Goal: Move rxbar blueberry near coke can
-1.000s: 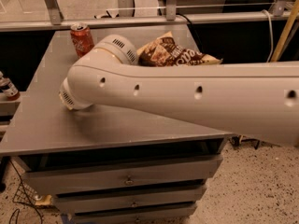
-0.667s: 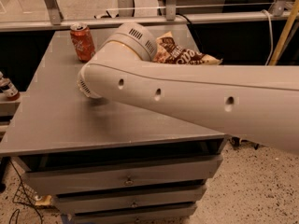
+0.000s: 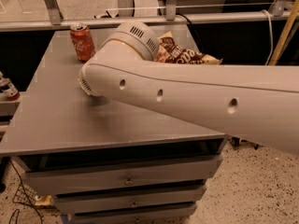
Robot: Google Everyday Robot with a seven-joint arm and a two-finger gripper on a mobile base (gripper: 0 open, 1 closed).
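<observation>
The coke can point(image 3: 82, 42) stands upright at the back left of the grey table point(image 3: 60, 120). It is red-orange with white script and a silver top. My white arm point(image 3: 187, 97) reaches in from the right and crosses the table's middle, its elbow joint just right of the can. The gripper is out of view, hidden behind the arm. The rxbar blueberry is hidden too; no dark blue bar shows anywhere.
A brown and cream chip bag point(image 3: 180, 54) lies at the back of the table, partly behind the arm. A small bottle with a black-and-white label point(image 3: 8, 88) and reddish contents sits on a lower surface at the far left. Drawers point(image 3: 126, 178) sit under the tabletop.
The arm's elbow has moved up and toward the back of the table, farther from the can's right side. The can and chip bag have not moved.
</observation>
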